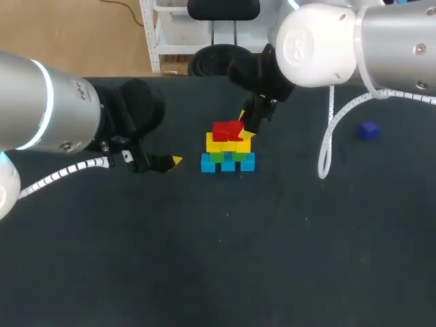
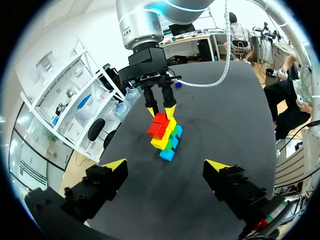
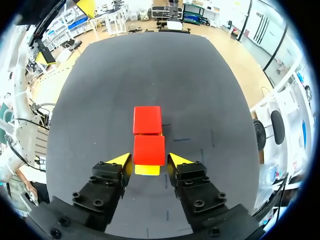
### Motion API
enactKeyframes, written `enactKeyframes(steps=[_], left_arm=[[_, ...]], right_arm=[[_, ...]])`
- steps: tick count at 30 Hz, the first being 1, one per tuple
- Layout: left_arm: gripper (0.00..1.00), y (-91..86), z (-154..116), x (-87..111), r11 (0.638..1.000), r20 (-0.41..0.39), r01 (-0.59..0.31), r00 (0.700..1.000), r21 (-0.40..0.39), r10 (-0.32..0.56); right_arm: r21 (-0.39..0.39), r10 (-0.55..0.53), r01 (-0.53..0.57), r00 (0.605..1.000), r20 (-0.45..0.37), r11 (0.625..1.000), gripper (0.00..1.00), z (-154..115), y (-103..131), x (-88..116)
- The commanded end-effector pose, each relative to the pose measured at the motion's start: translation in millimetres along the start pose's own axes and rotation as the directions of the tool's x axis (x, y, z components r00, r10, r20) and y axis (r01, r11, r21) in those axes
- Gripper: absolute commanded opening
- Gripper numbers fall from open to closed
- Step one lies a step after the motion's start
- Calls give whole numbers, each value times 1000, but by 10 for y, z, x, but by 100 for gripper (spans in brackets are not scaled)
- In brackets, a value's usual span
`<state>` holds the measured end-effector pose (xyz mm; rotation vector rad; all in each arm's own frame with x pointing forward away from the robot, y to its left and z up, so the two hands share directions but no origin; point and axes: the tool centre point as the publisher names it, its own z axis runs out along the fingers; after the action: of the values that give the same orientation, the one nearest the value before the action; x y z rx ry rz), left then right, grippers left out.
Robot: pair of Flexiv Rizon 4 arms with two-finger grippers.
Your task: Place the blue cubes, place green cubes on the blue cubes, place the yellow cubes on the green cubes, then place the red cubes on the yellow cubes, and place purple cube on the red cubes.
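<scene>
Our right hand (image 3: pixel 149 161) pinches a red cube (image 3: pixel 149 150) from two sides at the top of the stack (image 1: pixel 228 151). The cube is just beside the second red cube (image 3: pixel 147 120) and over a yellow cube (image 3: pixel 147 170). To finish this placement well, we judge that the cube should sit flat and flush with its neighbour before the fingers part. The hand should then lift straight up, since a sideways drag could shear the layers. Our left hand (image 1: pixel 167 162) hangs spread and empty, left of the stack, high over the worktop (image 1: pixel 218 259). The purple cube (image 1: pixel 368 131) lies well apart to the stack's right.
</scene>
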<state>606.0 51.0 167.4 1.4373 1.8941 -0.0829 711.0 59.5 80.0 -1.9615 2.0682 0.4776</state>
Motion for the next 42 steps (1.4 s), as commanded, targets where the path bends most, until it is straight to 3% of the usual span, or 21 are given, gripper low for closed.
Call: enactKeyframes(steps=[1, 11, 18, 26, 29, 31, 33, 42], left_arm=[[100, -11, 6, 1, 1000, -1, 1, 1000, -6, -1], [100, -11, 6, 1, 1000, -1, 1, 1000, -6, -1], [100, -11, 6, 1, 1000, -1, 1, 1000, -6, -1], [100, -11, 6, 1, 1000, -1, 1, 1000, -6, -1], [100, -11, 6, 1, 1000, -1, 1, 1000, -6, -1], [100, -11, 6, 1, 1000, -1, 1, 1000, -6, -1], [100, -11, 6, 1, 1000, -1, 1, 1000, -6, -1], [100, -11, 6, 1, 1000, -1, 1, 1000, -6, -1]], right_arm=[[2, 0, 0, 1000, 0, 1000, 45, -26, 14, 6], [8, -1, 1, 1000, 4, 1000, 45, -124, 78, 58], [10, 11, -11, 1000, 0, 1000, 39, -167, 95, 151], [23, 38, -38, 999, -8, 999, 40, -312, 112, 447], [15, 31, -31, 999, -19, 999, 49, -394, 104, 633], [13, 27, -26, 999, -26, 1000, 79, -453, 96, 753], [12, 20, -19, 999, -33, 1000, 100, -514, 90, 862], [3, -32, 32, 998, -56, 999, 100, -752, 16, 1259]])
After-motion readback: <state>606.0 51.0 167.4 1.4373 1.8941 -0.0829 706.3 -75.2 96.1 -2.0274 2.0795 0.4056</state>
